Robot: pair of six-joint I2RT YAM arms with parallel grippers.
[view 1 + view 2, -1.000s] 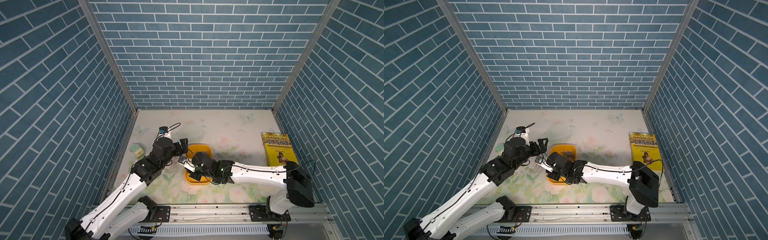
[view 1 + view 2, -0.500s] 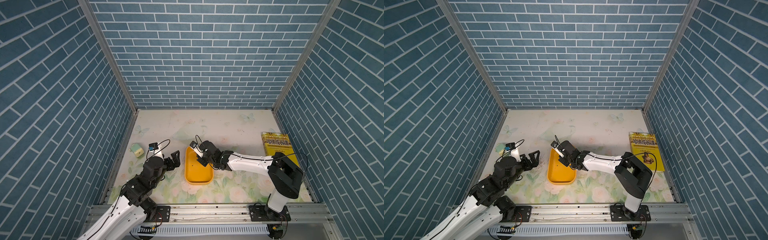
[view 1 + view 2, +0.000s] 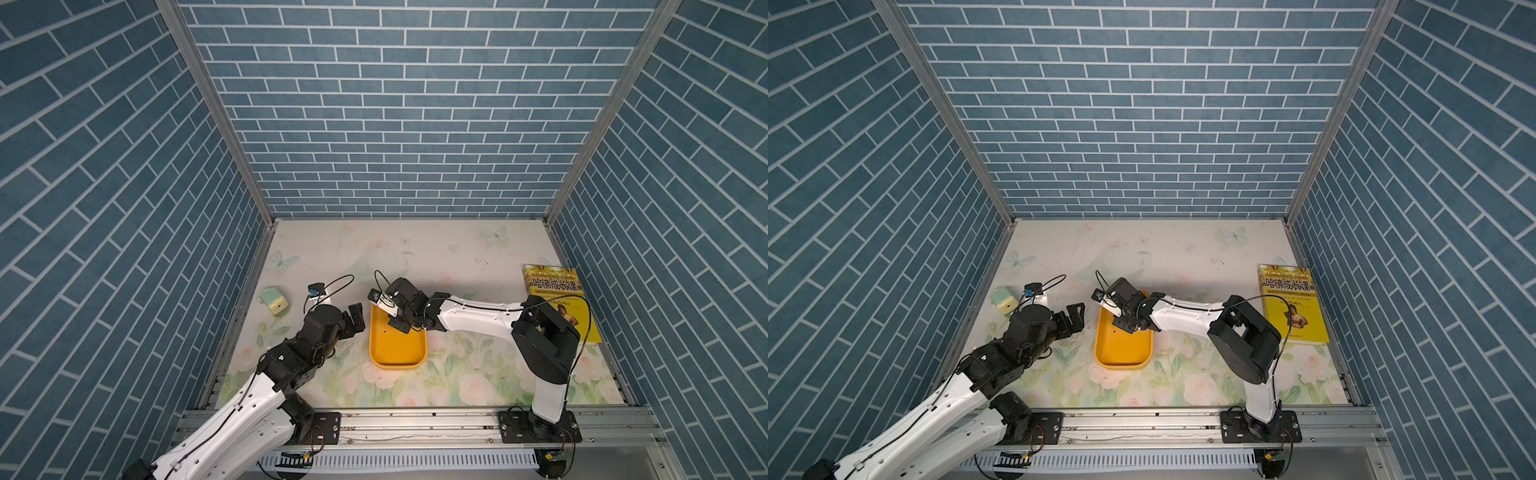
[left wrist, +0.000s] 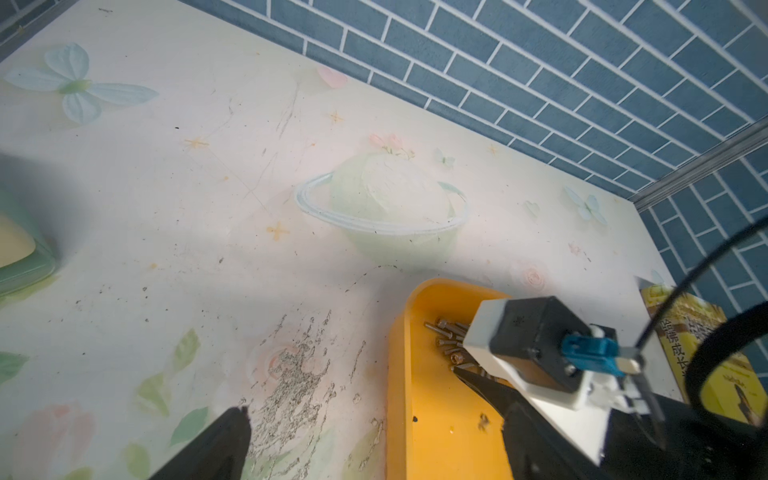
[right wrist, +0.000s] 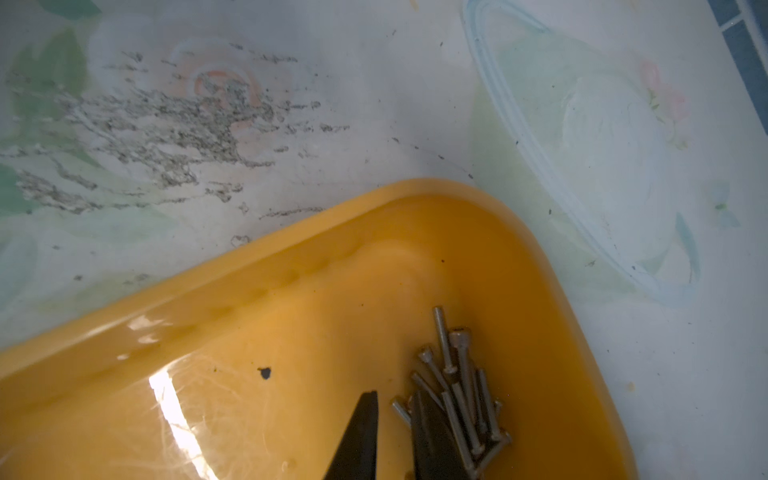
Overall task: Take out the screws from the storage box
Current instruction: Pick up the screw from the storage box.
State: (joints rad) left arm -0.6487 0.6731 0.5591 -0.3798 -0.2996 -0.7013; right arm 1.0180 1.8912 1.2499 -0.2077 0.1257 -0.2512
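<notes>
reaching into the far end of the storage box (image 3: 397, 347), the right gripper (image 5: 394, 400) sits low over the box floor, tips right at the edge of the screws (image 5: 457, 390). screws are all bunched in one far corner of the box, overlapping, mostly lying parallel, so the angled entry from the bare-floor side makes sense: tips can close on one stray end instead of ploughing the pile. claw is narrowed to a slit, orange floor showing between the fingers (image 5: 361, 432); nothing visibly pinched, one screw end lies just at the gap. rest of the box is bare. left gripper (image 3: 355, 319) hangs just beside the box's long wall on its own arm's side, over the mat (image 3: 415, 257), jaws spread wide, empty; probably placed there to steady the box or take a hand-off, can't tell which. no screws visible outside the box, so the job looks barely started.
</notes>
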